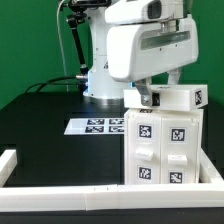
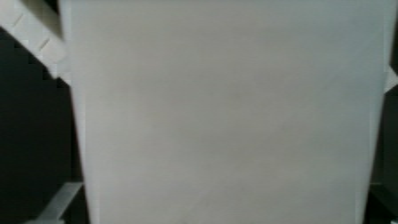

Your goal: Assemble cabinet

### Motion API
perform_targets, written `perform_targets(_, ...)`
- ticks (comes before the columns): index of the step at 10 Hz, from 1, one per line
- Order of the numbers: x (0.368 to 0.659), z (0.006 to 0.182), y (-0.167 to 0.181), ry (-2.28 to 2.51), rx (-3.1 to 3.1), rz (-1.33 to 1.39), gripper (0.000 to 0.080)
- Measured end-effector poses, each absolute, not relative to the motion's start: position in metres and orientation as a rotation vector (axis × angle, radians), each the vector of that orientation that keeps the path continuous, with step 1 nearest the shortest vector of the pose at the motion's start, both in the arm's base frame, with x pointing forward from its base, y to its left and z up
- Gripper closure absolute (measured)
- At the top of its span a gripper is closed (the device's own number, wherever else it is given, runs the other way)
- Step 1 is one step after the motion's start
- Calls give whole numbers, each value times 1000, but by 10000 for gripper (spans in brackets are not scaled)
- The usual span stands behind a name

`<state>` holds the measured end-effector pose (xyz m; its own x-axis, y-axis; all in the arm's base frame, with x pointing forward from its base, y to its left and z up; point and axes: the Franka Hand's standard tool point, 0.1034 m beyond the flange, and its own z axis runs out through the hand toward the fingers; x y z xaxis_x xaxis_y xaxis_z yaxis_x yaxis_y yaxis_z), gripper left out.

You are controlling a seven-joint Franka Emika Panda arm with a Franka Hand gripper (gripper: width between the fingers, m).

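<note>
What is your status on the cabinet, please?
Gripper at cabinet top, gripping its top piece. Cabinet upright, right of the marker board in the exterior view. Nothing visibly blocking.

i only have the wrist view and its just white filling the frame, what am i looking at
observer: The exterior view shows the gripper at the top of the cabinet, against its top piece. It is gripping that piece.
operator: is the cabinet standing or lying down
observer: Standing upright on the table, with a tagged face toward the exterior camera.
operator: anything close by
observer: The marker board lies flat on the exterior view's left of the cabinet, and a low white rail runs in front.
</note>
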<state>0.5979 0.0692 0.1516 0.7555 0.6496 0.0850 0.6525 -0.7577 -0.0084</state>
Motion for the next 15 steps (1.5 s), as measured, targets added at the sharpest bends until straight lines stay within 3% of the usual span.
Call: perform_targets(15, 594, 150, 82, 912, -2919, -59, 242)
